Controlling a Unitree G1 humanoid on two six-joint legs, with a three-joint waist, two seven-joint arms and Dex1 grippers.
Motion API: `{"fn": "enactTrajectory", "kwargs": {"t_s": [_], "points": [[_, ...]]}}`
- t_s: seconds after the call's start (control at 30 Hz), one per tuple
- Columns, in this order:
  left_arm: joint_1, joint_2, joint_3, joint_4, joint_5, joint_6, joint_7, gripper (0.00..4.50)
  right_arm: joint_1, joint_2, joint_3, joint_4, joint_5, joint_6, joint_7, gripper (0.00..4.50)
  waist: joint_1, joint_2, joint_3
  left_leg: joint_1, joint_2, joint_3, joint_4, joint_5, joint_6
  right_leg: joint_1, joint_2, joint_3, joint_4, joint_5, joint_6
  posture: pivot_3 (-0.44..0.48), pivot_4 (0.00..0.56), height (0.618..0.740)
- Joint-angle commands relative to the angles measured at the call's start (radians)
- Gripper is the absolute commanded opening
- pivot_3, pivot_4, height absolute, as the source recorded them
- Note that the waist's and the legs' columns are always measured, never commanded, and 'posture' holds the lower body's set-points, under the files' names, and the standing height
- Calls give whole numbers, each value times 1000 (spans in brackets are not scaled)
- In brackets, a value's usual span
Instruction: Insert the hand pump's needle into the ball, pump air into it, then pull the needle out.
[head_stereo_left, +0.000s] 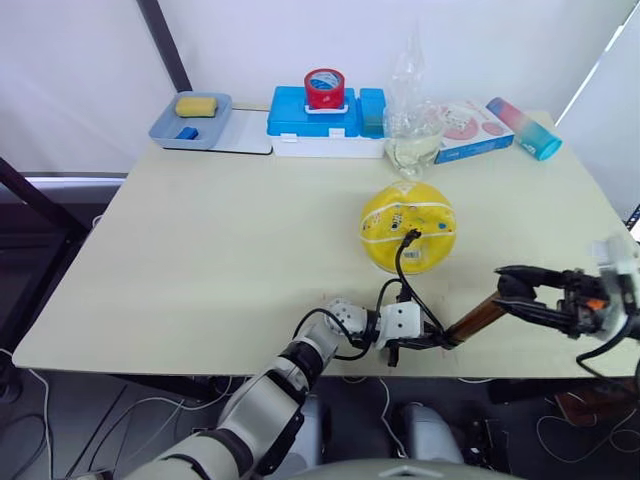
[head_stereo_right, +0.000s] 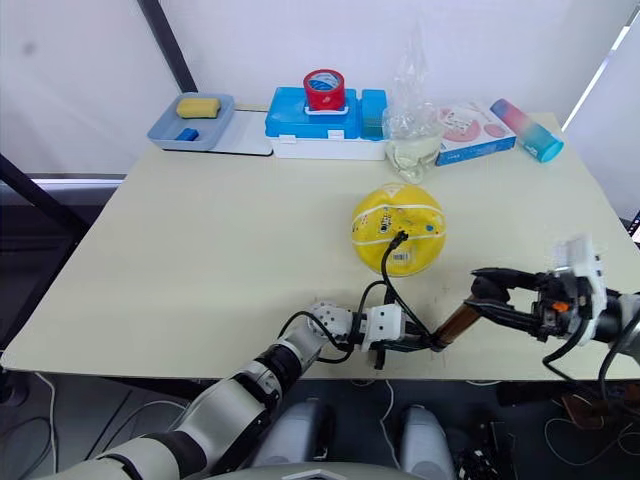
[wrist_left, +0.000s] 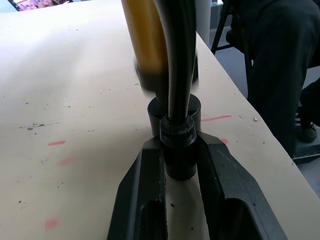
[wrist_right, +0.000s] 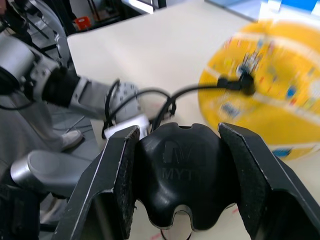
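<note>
The round yellow ball with white seam lines (head_stereo_left: 408, 227) rests mid-counter, the small black needle fitting (head_stereo_left: 412, 236) seated in its top. The slim amber-gold hand pump (head_stereo_left: 476, 319) lies at the near edge. Its black base cap is clamped by the left hand (wrist_left: 178, 165); its black handle is gripped by the right hand (wrist_right: 182, 190).

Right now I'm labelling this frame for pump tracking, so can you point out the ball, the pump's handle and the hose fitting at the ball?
ball (head_stereo_left: 380, 222), left eye view, on its yellow upper left surface.
pump handle (wrist_right: 180, 172), right wrist view, on the black moulded grip.
hose fitting (head_stereo_left: 411, 237), left eye view, on the black tip at the ball.
</note>
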Motion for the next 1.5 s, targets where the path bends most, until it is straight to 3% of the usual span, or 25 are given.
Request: {"fn": "enactTrajectory", "kwargs": {"t_s": [0.03,0.23,0.43,0.6,0.8,1.03,1.3,1.5], "points": [[35,44,-25,83,67,53,5,378,-63,-77,-172,-3,110,77,-18,2000,0,0,0,0,0,0,0,0,0,0,0,0,0,0,0,0,150,739],[34,42,-27,84,69,51,2,378,-151,-196,-289,58,235,226,-15,2000,0,1,1,0,0,0,0,-1,-1,0,0,0,0,-1,2,0,150,739],[36,43,-25,83,69,52,2,378,-183,-232,-308,47,301,328,-22,2000,2,2,1,-1,0,1,0,-1,-1,-1,0,0,0,0,0,0,150,739],[39,40,-27,85,69,53,2,378,-60,-167,-199,-4,137,236,27,2000,7,0,0,-1,0,0,0,1,2,-1,1,0,0,0,0,0,150,739],[34,36,-28,90,70,54,9,378,35,-1,-20,25,-72,14,2,2000,7,-5,-3,1,1,0,0,-1,-1,0,2,0,0,-2,3,0,150,739],[38,38,-31,91,73,50,14,378,67,141,132,72,-239,-197,-32,2000,6,-6,-5,1,0,-1,1,0,0,0,6,6,0,-2,3,0,150,739],[42,43,-30,90,74,48,9,378,39,61,-4,12,-83,-114,-3,2000,6,-3,-5,1,1,-2,1,-1,-3,2,8,9,0,-2,3,0,150,739],[39,41,-30,96,75,48,7,378,1,-67,-185,-9,98,49,12,2000,8,-1,-3,0,0,-2,0,-1,-1,2,8,9,-1,1,-1,0,150,739]]}}
